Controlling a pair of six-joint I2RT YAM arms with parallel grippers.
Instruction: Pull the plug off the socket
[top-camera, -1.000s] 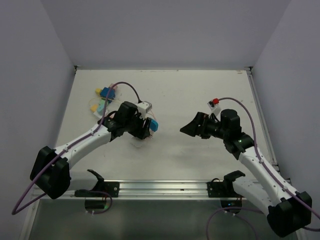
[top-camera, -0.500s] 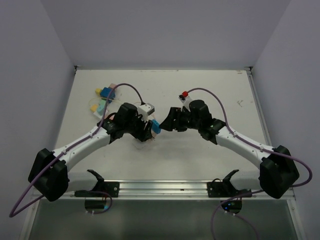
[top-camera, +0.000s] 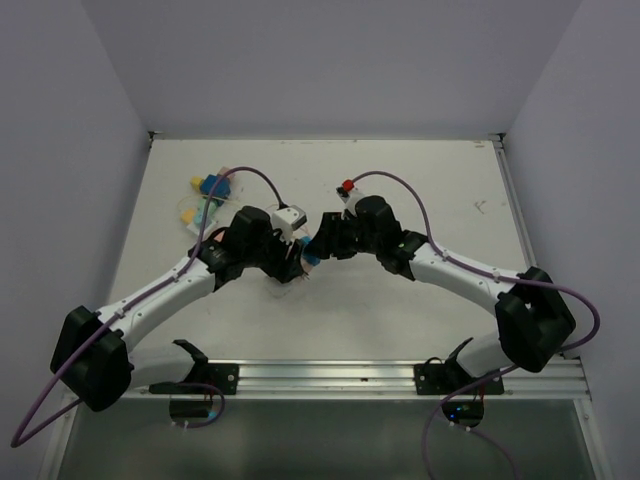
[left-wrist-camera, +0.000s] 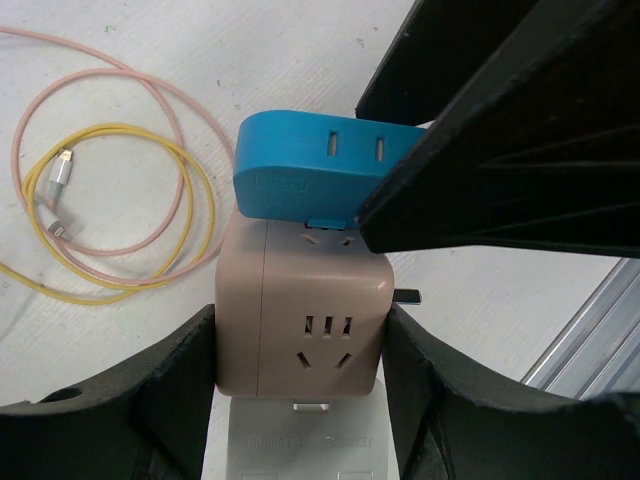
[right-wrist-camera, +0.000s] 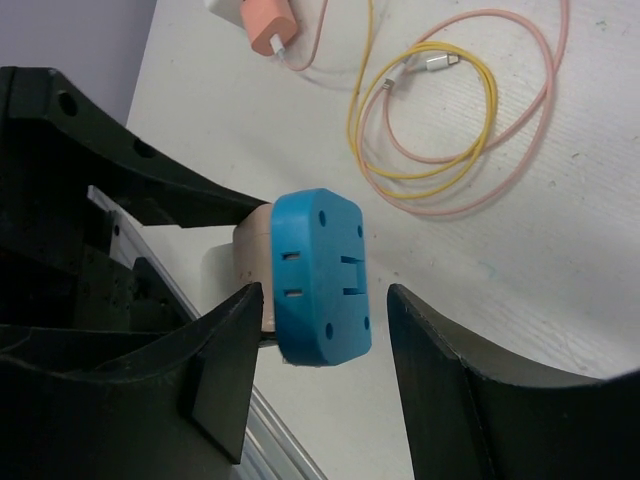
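Observation:
A tan cube socket (left-wrist-camera: 300, 320) is clamped between the fingers of my left gripper (left-wrist-camera: 300, 350), well above the table. A blue plug (left-wrist-camera: 310, 178) sits plugged into its far face. In the right wrist view the blue plug (right-wrist-camera: 320, 278) lies between the fingers of my right gripper (right-wrist-camera: 322, 330). The left finger is at the plug's edge and a gap shows at the right finger. The socket (right-wrist-camera: 252, 240) peeks out behind the plug. From above, the left gripper (top-camera: 290, 262) and right gripper (top-camera: 318, 246) meet at the plug (top-camera: 311, 262).
Coiled yellow and pink cables (right-wrist-camera: 430, 110) lie on the table beyond the plug, with an orange charger (right-wrist-camera: 265, 25). Blue and green adapters (top-camera: 205, 195) sit at the back left. A white adapter (left-wrist-camera: 300, 440) is under the socket. A metal rail (top-camera: 330, 375) runs along the near edge.
My right arm has swung left across the table to the blue plug, and its jaws have narrowed around it. The left gripper keeps its hold on the socket.

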